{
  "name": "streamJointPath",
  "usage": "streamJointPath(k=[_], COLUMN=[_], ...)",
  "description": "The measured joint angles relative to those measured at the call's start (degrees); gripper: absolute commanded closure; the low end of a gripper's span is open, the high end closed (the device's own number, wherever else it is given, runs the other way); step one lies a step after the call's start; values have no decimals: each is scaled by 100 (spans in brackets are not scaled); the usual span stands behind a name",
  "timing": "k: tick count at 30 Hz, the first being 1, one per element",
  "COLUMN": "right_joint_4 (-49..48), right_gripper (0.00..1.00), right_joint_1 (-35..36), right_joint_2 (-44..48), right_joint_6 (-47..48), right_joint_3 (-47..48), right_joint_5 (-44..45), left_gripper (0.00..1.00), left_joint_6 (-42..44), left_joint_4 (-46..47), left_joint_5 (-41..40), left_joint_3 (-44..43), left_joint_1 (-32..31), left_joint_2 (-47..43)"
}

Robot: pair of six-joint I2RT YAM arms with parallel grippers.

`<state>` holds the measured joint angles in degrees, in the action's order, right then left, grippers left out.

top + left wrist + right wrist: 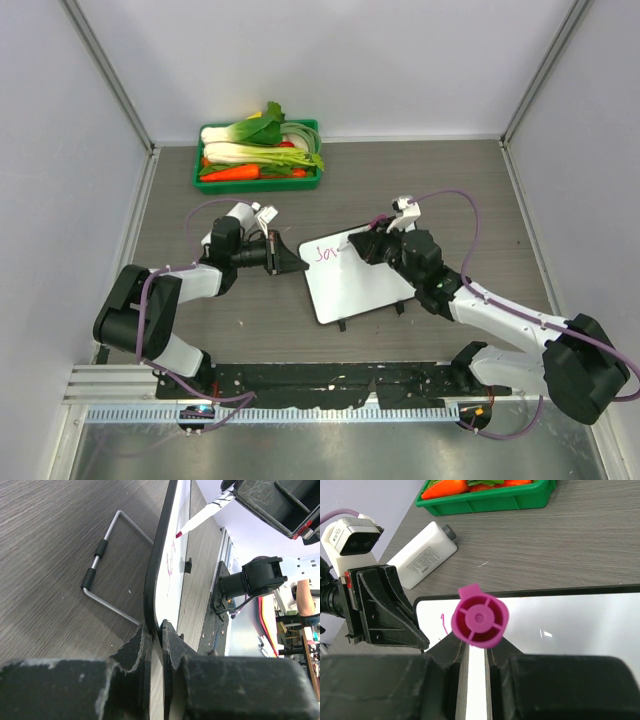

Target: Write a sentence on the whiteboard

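Grey tabletop, whiteboard at frame centre.
Left gripper pinches its edge; right gripper clamps the marker; light, steady pressure should extend the sentence evenly.

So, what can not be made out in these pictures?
- Writing on the whiteboard: last letter unclear in the top view; seen almost edge-on in the left wrist view.
- Marker tip: hidden behind its own rear end in the right wrist view.
- Green tray: cut off by the top edge there.
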<state>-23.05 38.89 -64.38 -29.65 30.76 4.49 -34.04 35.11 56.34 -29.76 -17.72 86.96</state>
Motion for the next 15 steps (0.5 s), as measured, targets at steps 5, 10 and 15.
streamJointPath(k=[5,10,15], right_joint_4=[0,-2,-9], right_gripper=[99,99,99], right_joint_1=[0,0,0], right_joint_2=[17,31,63], right_joint_6=[20,15,13], right_joint_3=[-50,-120,-208], right_joint_5=[-57,-155,-280], left_gripper=[100,100,100], left_joint_6=[-2,-7,-7], left_joint_4=[2,7,7], left_joint_5=[-2,-2,-2], left_joint_3=[0,0,0], left_joint_1=[2,11,11], left_joint_2=[11,28,31])
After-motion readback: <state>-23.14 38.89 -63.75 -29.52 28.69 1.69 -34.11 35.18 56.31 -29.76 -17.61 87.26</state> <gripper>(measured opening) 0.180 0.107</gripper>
